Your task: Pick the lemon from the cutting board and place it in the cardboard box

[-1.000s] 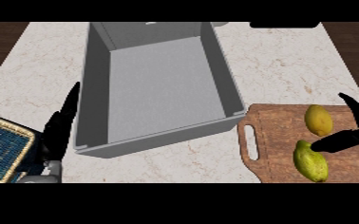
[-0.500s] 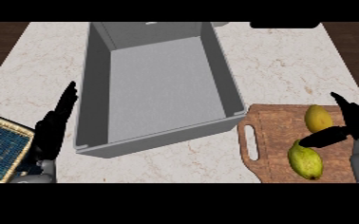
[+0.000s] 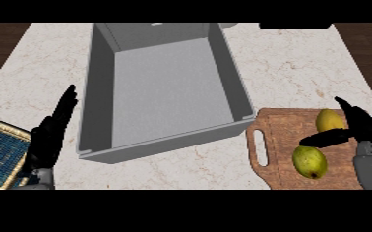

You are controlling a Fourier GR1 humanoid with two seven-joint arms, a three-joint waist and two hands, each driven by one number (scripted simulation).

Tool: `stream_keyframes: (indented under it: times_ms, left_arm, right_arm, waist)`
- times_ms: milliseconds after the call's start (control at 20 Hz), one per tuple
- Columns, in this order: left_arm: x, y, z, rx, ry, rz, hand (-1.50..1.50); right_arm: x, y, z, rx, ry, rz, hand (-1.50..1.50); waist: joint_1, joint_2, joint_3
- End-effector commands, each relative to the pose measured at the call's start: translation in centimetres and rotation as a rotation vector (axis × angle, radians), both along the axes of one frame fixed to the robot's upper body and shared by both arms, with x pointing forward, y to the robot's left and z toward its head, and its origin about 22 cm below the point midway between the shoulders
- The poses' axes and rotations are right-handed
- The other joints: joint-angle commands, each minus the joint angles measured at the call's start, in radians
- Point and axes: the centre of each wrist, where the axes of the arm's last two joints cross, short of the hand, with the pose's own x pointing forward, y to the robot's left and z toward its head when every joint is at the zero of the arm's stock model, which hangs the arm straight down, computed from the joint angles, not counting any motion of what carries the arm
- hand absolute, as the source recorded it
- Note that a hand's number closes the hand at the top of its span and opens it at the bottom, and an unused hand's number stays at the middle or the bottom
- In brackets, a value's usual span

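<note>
On the wooden cutting board (image 3: 274, 137) at the lower right lie two yellow-green fruits. The lemon (image 3: 330, 121) is the upper one; a larger, greener fruit (image 3: 309, 161) lies below it. My right hand (image 3: 347, 130) is open at the board's right side, its thumb stretched left between the two fruits and its fingers over the lemon's right edge. The grey box (image 3: 166, 88) stands open and bare inside at the centre, left of the board. My left hand (image 3: 49, 137) rests open at the lower left, fingers up, beside the box's left wall.
A blue-checked object (image 3: 11, 153) with a tan edge lies at the lower left corner, partly under my left forearm. Marble counter (image 3: 291, 64) stretches to the right of the box. A dark object (image 3: 294, 25) sits at the top right edge.
My right hand has moved left and up over the board, closer to the lemon. The left hand has shifted slightly left, away from the box. The view has stayed the same.
</note>
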Motion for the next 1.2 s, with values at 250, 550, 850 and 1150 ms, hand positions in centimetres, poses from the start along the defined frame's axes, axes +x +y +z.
stream_keyframes:
  times_ms: [250,550,850,1150]
  left_arm:
    - [-0.2,-0.8,-1.3,0.003,-0.006,-0.002,0.0]
    - [-0.8,-1.1,0.2,-0.026,-0.005,0.001,0.0]
    - [-0.1,-1.1,-1.0,-0.003,0.013,0.01,0.0]
    - [-0.4,-2.8,0.2,0.013,0.01,0.004,0.0]
  right_arm:
    - [0.5,-0.2,-1.7,-0.076,-0.06,0.027,1.5]
    - [-0.4,-1.6,-1.2,-0.247,-0.11,0.021,1.5]
    - [-2.7,14.2,-0.7,-0.31,-0.184,0.176,1.5]
    - [-5.0,21.7,1.1,-0.428,-0.23,0.164,1.5]
  waist:
    - [0.001,0.002,0.002]
    - [0.0,0.001,0.002]
    - [-0.014,-0.006,-0.002]
    - [-0.001,-0.002,0.001]
